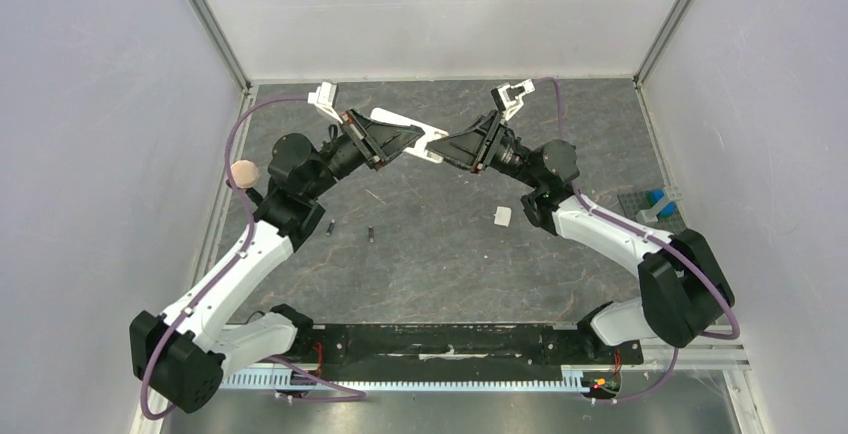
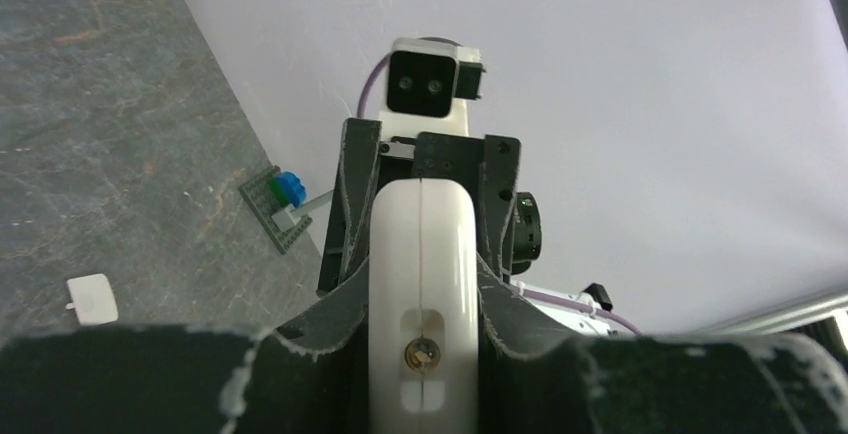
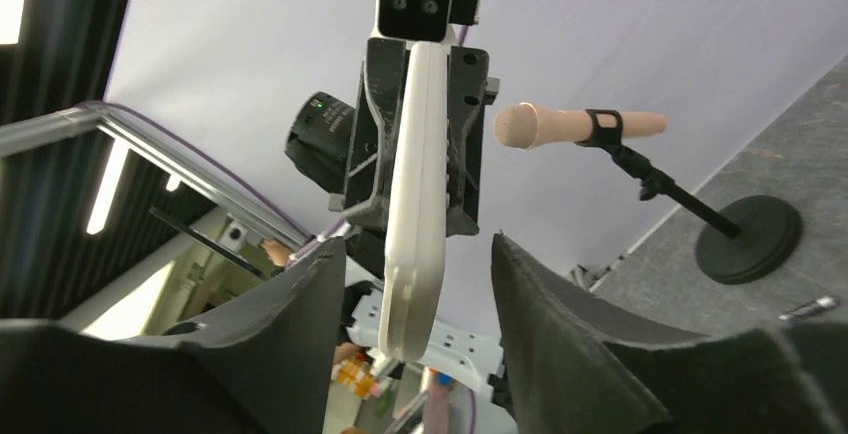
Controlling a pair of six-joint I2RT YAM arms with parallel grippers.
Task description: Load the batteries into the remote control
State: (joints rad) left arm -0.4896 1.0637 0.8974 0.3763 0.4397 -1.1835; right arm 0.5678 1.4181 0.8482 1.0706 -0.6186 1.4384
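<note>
Your left gripper was clamped on the remote control, fingers tight against both its sides, carrying it clear of the table. Your right gripper met it tip to tip, its jaws spread around the handset's other end with a gap on each side. On the table, back toward the left gripper's base, lay the first battery and, near it, the second battery. A small white cover lay behind the right gripper, just beside its arm.
</note>
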